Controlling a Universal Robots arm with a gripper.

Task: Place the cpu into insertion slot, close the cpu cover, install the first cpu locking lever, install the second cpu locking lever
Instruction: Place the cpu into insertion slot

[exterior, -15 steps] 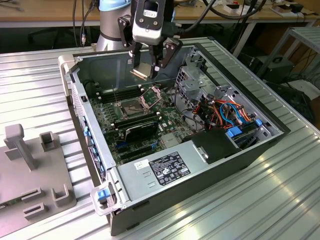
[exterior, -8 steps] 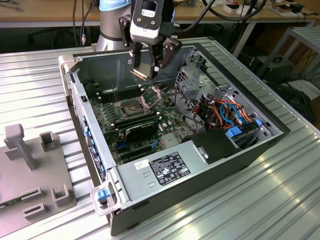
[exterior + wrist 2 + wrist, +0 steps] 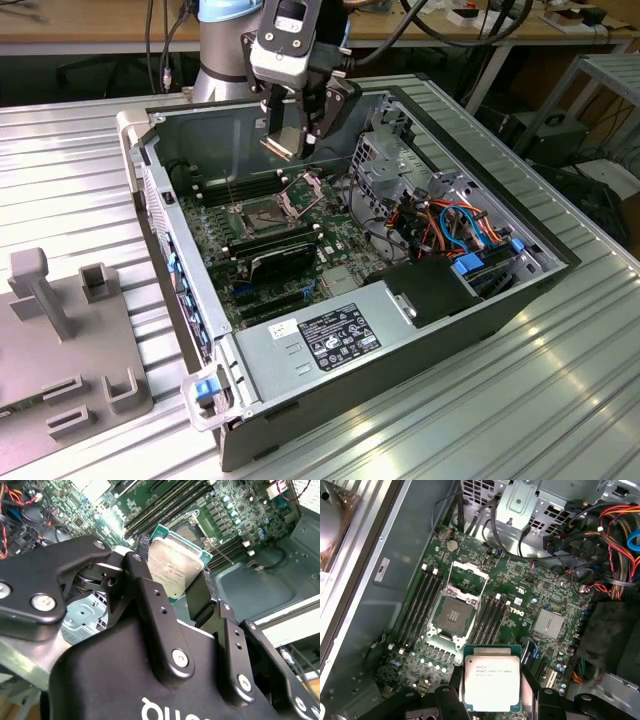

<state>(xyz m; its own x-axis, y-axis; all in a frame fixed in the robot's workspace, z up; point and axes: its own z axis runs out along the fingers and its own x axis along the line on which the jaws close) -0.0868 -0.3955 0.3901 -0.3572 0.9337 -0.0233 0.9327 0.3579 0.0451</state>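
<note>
My gripper (image 3: pixel 286 138) hangs above the open computer case, shut on the cpu (image 3: pixel 282 144), a flat square chip with a silver-grey face. In both wrist views the cpu (image 3: pixel 492 682) (image 3: pixel 172 562) sits between the two black fingers (image 3: pixel 451 692), held by opposite edges. The insertion slot (image 3: pixel 453 616) lies bare on the green board below, well apart from the chip. The cpu cover (image 3: pixel 468 576) is swung open beside the insertion slot (image 3: pixel 262 213), on the side away from the chip. In the second wrist view the insertion slot (image 3: pixel 192 526) shows just past the chip's edge.
Long black memory slots (image 3: pixel 420 605) flank the socket on both sides. A metal drive cage (image 3: pixel 385 165) with red, orange and blue cables (image 3: pixel 455 225) fills the exterior view's right of the case. A silver-grey power supply (image 3: pixel 340 335) sits at the front. A grey fixture (image 3: pixel 60 330) stands outside on the exterior view's left.
</note>
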